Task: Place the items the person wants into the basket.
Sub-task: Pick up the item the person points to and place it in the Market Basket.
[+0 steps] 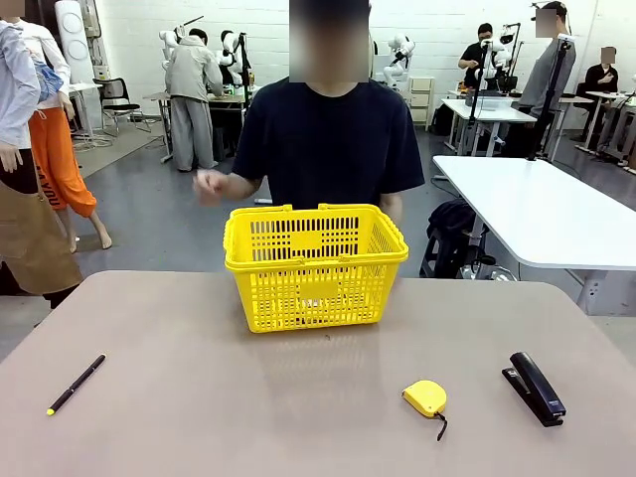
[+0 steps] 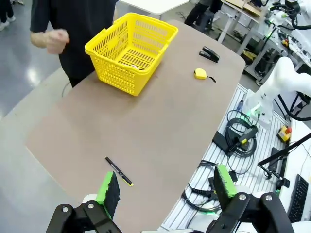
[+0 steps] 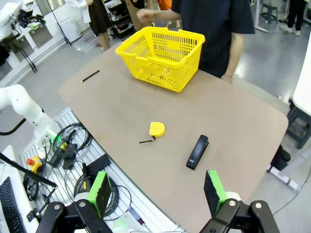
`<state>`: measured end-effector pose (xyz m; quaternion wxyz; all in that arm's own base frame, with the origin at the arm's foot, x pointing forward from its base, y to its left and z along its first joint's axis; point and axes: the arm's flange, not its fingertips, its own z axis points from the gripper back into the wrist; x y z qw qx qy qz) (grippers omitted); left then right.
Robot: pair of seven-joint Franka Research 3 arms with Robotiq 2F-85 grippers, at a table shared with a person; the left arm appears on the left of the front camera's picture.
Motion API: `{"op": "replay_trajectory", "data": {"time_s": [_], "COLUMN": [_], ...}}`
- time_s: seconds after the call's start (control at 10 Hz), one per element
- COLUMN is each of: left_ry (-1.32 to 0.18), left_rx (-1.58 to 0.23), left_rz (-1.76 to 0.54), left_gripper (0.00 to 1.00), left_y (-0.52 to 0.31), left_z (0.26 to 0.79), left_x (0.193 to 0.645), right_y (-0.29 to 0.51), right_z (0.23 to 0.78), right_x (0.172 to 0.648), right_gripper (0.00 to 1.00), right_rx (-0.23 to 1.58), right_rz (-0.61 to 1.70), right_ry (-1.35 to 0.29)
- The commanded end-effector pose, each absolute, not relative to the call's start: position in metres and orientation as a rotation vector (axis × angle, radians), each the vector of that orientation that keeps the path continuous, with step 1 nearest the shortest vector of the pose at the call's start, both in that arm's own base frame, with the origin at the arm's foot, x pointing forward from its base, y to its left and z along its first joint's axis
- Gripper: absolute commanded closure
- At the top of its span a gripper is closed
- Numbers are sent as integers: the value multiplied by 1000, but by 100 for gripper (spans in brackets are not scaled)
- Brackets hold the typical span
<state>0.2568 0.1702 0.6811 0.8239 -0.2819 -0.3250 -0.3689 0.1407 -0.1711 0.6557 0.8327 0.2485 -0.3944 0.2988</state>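
Note:
The yellow basket stands at the table's far middle, right in front of the person, who holds a loose fist up beside it. One item, a thin black pen with a yellow tip, lies at the near left of the table. In the left wrist view my left gripper hangs open high above the table edge, with the pen just beyond its left pad and the basket far off. My right gripper is open too, off the table's near side. What lies inside the basket is hard to make out.
A yellow tape measure and a black stapler lie at the near right of the table. Cables and equipment sit on the robot's base below the table edge. Other people and white tables stand farther back.

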Motion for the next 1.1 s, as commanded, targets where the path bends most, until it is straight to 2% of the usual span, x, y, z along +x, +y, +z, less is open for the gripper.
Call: {"op": "replay_trajectory", "data": {"time_s": [0.0,0.3,1.0], "left_ry": [-755,-704,-721], "left_rx": [-563,-544,-569], "left_rz": [-787,-758,-773], "left_gripper": [0,0,0], "left_y": [160,161,166], "left_z": [671,670,678], "left_x": [252,254,251], "right_y": [-170,-170,-170], "right_z": [655,655,655], "right_x": [141,141,141], "right_gripper": [0,0,0], "right_rx": [532,532,532], "right_rz": [641,641,641], "right_ry": [-837,-837,-837]}}
